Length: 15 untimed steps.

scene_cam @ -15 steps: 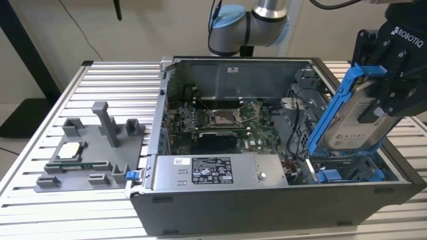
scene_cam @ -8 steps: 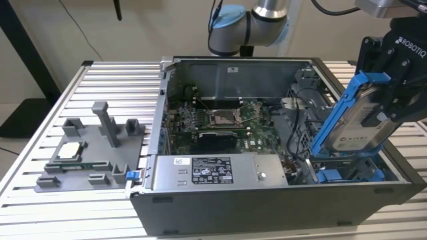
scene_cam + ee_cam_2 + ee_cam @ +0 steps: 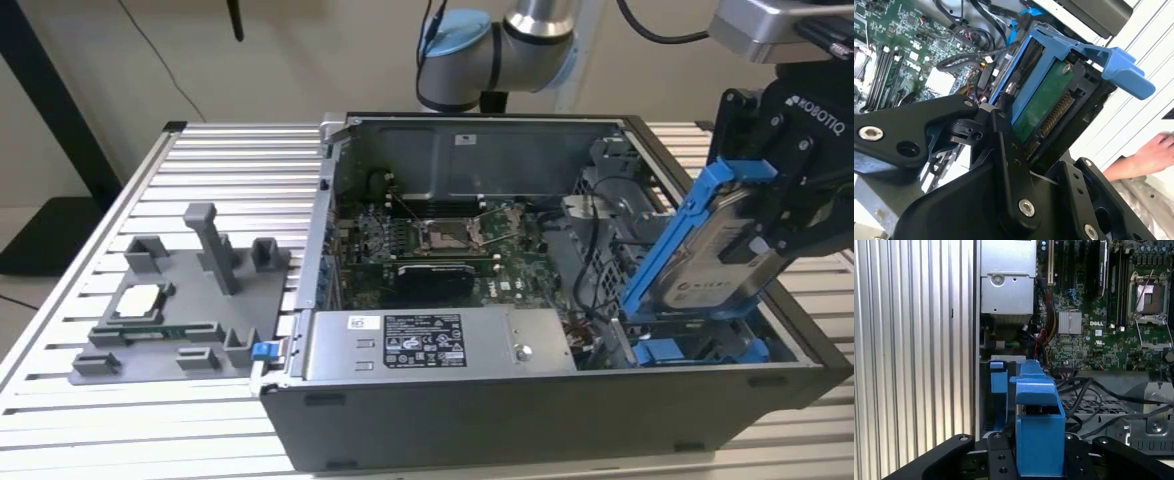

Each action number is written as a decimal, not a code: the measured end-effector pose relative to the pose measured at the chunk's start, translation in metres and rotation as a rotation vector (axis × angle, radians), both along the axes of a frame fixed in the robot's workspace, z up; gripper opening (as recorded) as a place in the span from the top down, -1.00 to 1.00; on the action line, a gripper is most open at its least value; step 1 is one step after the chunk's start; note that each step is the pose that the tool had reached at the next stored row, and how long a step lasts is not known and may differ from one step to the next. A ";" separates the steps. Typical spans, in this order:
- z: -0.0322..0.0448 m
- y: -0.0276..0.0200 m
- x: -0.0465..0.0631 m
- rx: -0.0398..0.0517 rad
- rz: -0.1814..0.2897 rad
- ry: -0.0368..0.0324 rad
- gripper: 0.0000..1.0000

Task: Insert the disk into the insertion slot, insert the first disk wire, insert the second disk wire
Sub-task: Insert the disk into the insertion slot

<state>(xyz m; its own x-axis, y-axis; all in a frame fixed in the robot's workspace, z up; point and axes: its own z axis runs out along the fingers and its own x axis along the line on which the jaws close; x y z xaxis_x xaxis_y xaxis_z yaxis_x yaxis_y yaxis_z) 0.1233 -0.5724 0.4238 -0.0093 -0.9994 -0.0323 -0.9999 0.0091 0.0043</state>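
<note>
In the exterior view my gripper (image 3: 750, 240) is shut on the disk (image 3: 710, 280), a silver-grey drive in a blue carrier. The disk is tilted steeply, its lower end dipping into the open computer case at that view's right. Just below that end sits the insertion slot (image 3: 694, 352) with its blue rails. In the second wrist view the disk (image 3: 1046, 107) shows its green board and connector between my black fingers (image 3: 1006, 150). The first wrist view has the carrier (image 3: 1036, 435) above the slot's blue rail (image 3: 998, 380). Black cables (image 3: 1089, 390) lie beside the bay; I cannot tell which are the disk wires.
The silver power-supply box (image 3: 427, 340) lines the case's near wall, with the motherboard (image 3: 441, 240) behind it. A grey fixture (image 3: 174, 300) holding small parts sits on the ribbed table at the exterior view's left. A person's hand (image 3: 1149, 152) rests outside the case.
</note>
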 end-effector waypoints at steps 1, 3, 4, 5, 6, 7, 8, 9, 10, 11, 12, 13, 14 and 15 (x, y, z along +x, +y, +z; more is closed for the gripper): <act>-0.0013 -0.0006 0.000 0.0000 0.002 0.0020 1.00; -0.0039 -0.0016 0.002 -0.0001 0.007 0.0053 1.00; -0.0050 -0.0019 0.003 0.0000 0.009 0.0055 1.00; -0.0059 -0.0022 0.004 0.0002 0.011 0.0055 1.00; -0.0068 -0.0026 0.005 0.0008 0.012 0.0056 1.00; -0.0076 -0.0030 0.006 0.0013 0.013 0.0056 1.00; -0.0087 -0.0035 0.006 0.0018 0.013 0.0056 1.00; -0.0097 -0.0038 0.006 0.0017 0.012 0.0059 1.00; -0.0104 -0.0043 0.006 0.0015 0.012 0.0066 1.00; -0.0113 -0.0050 0.006 0.0015 0.013 0.0075 1.00; -0.0122 -0.0055 0.006 0.0016 0.013 0.0081 1.00; -0.0134 -0.0057 0.006 0.0017 0.013 0.0083 1.00; -0.0146 -0.0058 0.006 0.0016 0.013 0.0084 1.00; -0.0157 -0.0057 0.006 0.0015 0.013 0.0084 1.00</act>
<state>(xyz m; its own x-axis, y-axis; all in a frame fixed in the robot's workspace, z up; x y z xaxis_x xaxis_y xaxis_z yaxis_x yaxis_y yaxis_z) 0.1295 -0.5782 0.4080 0.0030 -0.9994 -0.0338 -0.9999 -0.0034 0.0128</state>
